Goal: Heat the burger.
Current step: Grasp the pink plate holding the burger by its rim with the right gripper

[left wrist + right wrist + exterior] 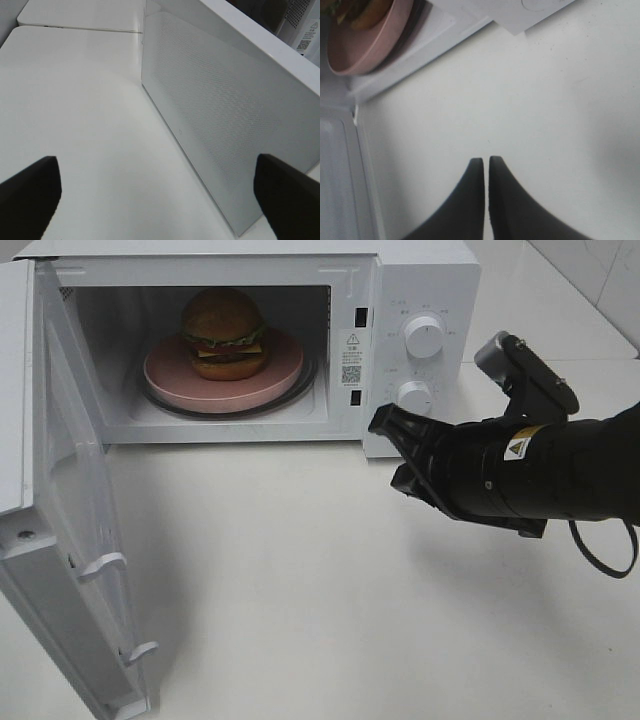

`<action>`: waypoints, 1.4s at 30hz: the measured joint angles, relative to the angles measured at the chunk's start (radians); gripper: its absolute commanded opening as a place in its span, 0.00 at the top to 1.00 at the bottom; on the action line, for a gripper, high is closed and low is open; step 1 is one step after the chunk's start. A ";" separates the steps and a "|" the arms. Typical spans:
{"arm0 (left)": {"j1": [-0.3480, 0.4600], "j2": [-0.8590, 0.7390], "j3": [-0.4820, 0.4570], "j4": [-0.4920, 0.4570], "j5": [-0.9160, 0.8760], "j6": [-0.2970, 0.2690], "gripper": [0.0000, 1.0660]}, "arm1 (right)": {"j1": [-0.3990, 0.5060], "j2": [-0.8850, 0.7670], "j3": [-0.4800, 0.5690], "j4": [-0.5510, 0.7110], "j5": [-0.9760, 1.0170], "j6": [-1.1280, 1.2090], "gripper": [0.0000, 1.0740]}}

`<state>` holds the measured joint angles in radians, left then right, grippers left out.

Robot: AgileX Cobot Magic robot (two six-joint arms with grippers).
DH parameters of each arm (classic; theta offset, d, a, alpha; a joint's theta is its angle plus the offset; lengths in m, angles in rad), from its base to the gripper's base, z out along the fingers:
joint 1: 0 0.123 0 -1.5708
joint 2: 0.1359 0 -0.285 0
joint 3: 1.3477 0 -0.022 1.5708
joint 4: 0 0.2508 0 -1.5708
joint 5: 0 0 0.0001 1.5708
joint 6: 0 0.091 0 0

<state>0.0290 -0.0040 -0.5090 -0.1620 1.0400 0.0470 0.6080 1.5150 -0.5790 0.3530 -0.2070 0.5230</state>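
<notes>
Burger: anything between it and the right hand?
Nothing visible. The burger sits on the pink plate inside the microwave, whose door is wide open. The right hand, shut and empty, is outside, in front of the lower knob.

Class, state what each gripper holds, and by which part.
Nothing is held: the right gripper is shut and empty, the left gripper open and empty.

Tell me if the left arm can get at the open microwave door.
Probably yes: the open left gripper faces the outer side of the door, and nothing shows between them.
</notes>
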 measured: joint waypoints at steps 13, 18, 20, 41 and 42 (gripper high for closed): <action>0.000 0.000 0.000 0.000 0.000 0.000 0.06 | 0.000 -0.096 0.000 -0.001 0.404 -0.365 0.94; 0.000 0.000 0.000 0.000 0.000 0.000 0.06 | 0.000 -0.096 -0.003 -0.003 0.524 -0.450 0.93; 0.000 0.000 0.000 0.000 0.000 0.000 0.06 | 0.000 -0.096 -0.008 -0.004 0.558 -0.465 0.93; 0.000 0.000 0.000 0.000 0.000 0.000 0.06 | 0.000 -0.101 -0.263 -0.194 0.986 -0.967 0.90; 0.000 0.000 0.000 0.000 0.000 0.000 0.06 | 0.000 -0.101 -0.269 -0.252 0.995 -1.029 0.90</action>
<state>0.0290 -0.0040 -0.5090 -0.1620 1.0400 0.0470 0.6080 1.4140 -0.8480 0.1010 0.7880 -0.5060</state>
